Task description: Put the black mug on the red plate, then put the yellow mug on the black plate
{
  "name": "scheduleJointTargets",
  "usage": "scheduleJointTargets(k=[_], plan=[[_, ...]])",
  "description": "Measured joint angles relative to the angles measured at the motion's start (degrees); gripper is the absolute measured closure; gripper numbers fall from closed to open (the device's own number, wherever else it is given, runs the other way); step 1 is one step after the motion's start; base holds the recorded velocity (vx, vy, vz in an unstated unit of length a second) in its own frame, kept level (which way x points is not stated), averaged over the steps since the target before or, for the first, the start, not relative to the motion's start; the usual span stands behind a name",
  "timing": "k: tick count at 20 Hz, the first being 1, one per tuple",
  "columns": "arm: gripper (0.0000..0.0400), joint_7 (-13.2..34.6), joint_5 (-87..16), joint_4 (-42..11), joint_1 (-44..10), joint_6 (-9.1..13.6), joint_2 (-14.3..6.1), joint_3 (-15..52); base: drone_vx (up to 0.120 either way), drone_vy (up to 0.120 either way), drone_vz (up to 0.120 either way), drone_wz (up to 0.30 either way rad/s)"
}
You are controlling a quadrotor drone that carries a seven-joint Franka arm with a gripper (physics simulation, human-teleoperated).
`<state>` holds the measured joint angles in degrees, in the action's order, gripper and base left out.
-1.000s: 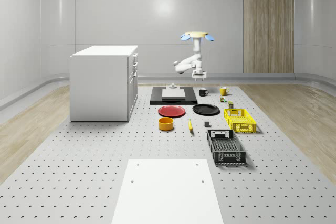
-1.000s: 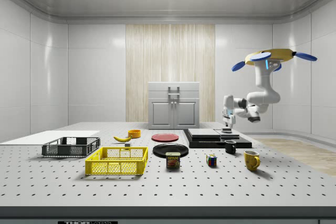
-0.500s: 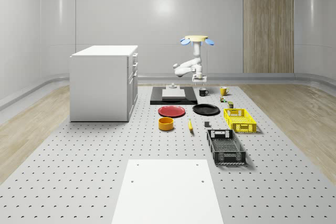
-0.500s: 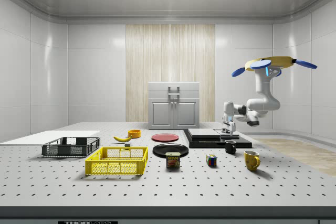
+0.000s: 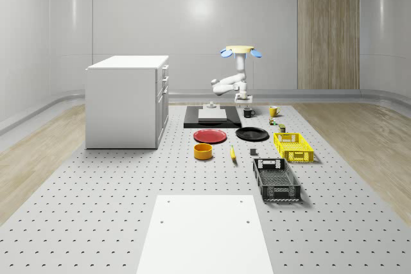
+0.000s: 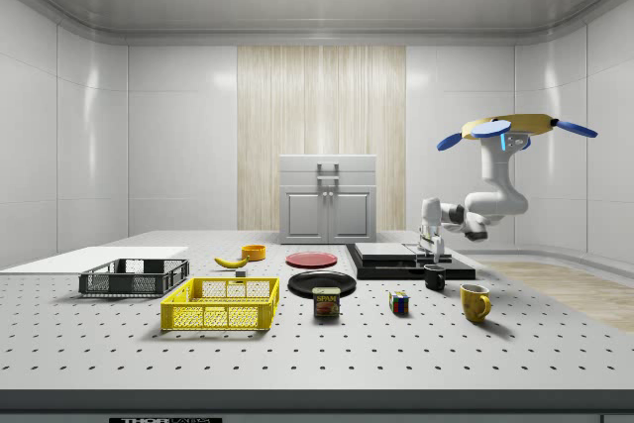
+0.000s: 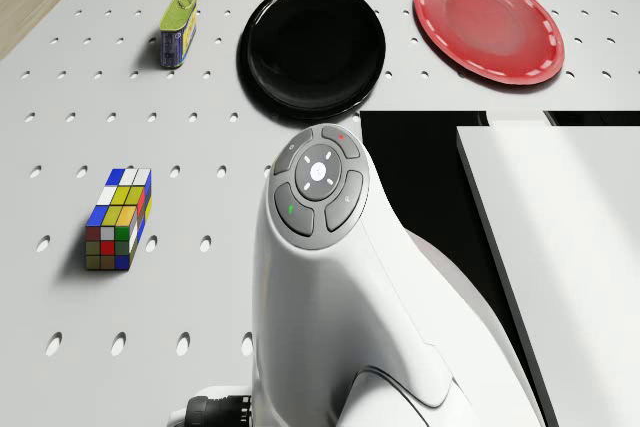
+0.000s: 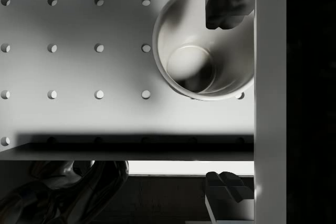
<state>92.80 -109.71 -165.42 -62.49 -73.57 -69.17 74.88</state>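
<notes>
**Black mug under the hand, not yet gripped**

Whole-scene view: the drone [image 5: 238, 49] hovers over the table's [image 5: 96, 184] far end, lower than a second ago; its hand [image 5: 246, 103] now hangs just above the black mug [image 5: 248, 113].

Side view: red plate [image 6: 311, 259], black plate [image 6: 321, 282] and yellow mug [image 6: 475, 301] sit untouched.

Wrist view: fingers [image 8: 227, 1] spread, one over the mug's rim, none touching. The descent suggests the first grasp is imminent.
</notes>
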Motion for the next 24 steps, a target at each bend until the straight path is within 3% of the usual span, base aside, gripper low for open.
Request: scheduleJointTargets(k=[24], plan=[[0.0,0.2,-4.3,1.7,-0.9,-8.3,-6.4,-6.0,0.0,0.007,0.0,0.0]])
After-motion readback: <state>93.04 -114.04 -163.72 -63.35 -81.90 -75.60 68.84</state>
